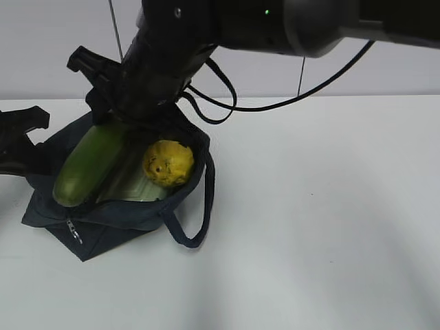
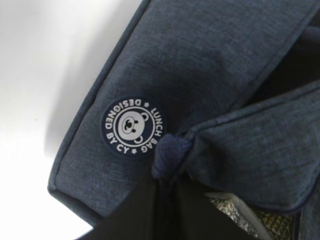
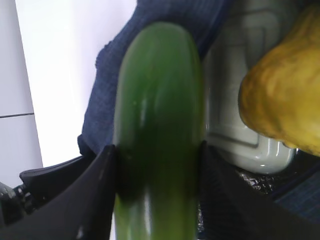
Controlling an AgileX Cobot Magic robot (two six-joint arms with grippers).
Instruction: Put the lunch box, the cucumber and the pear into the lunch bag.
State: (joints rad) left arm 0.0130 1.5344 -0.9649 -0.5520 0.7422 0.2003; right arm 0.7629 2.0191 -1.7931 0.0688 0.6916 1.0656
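Nearest the exterior camera, the lunch bag (image 1: pixel 103 223) lies on the white table (image 1: pixel 323 206) with its front corner and zipper pointing forward and its looped strap (image 1: pixel 199 206) trailing off to the right. The bag's mouth gapes open. Inside it, the lunch box (image 1: pixel 134 185) sits low, its pale green lid facing up. The pear (image 1: pixel 168 163) rests on the right part of that lid. The cucumber (image 1: pixel 88 165) lies slanted along the left side of the opening, its near end over the bag's front rim and its far end rising toward the right gripper (image 1: pixel 113 120).

In the right wrist view, the right gripper (image 3: pixel 159 200) has its 2 dark fingers (image 3: pixel 95 195) pressed against either side of the cucumber (image 3: pixel 160 125), clamped on it, with the lunch box (image 3: pixel 240 100) and the pear (image 3: pixel 285 100) just beside it on the right.

At the left edge of the exterior view, the left gripper (image 1: pixel 17 137) sits against the bag's left side, its jaws closed together. Its wrist view shows navy fabric of the lunch bag (image 2: pixel 225 60), a round bear badge (image 2: pixel 134 126), a strip of silver lining (image 2: pixel 250 217); whether fabric is pinched cannot be told.

Farther back, the right arm (image 1: pixel 275 24) spans the top, cables hanging below it.
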